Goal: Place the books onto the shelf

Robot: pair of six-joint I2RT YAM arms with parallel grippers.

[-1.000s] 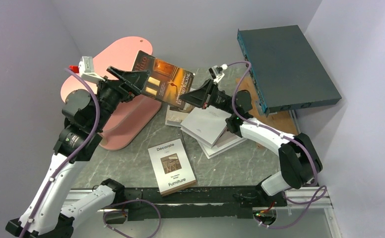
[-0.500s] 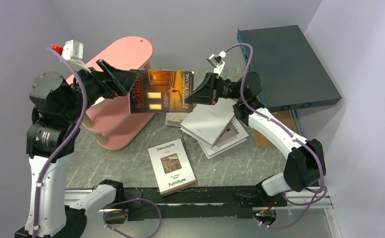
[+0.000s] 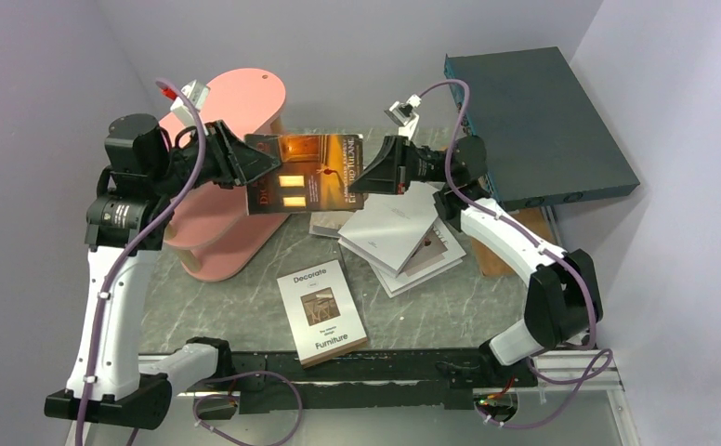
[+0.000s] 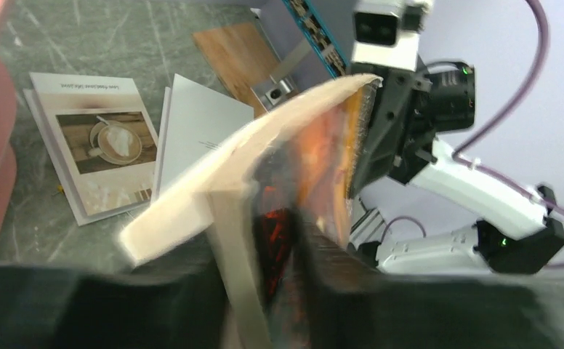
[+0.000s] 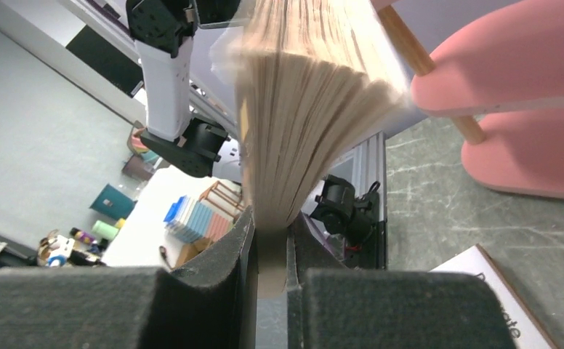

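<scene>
The orange-brown book (image 3: 306, 172) hangs in the air over the table, held level between both arms. My right gripper (image 3: 361, 181) is shut on its right edge; the page edges (image 5: 308, 109) rise from between those fingers (image 5: 270, 247). My left gripper (image 3: 262, 163) has its jaws round the book's left edge (image 4: 301, 123), but blur hides whether they press it (image 4: 272, 254). The pink shelf (image 3: 236, 98) stands just behind and left of the book. The "Decorate Furniture" book (image 3: 321, 311) lies flat near the front. More white books (image 3: 394, 237) are piled at centre.
A large dark teal box (image 3: 533, 121) leans at the back right, with a wooden board (image 4: 239, 58) below it. Purple walls close in on three sides. The shelf's wooden posts (image 5: 424, 69) and lower tier (image 5: 526, 153) are close to the book's far end.
The left arm swung its wrist in toward the book's left edge and its jaws narrowed round it. The book went from tilted to level. The right arm has moved only a little in the last half second.
</scene>
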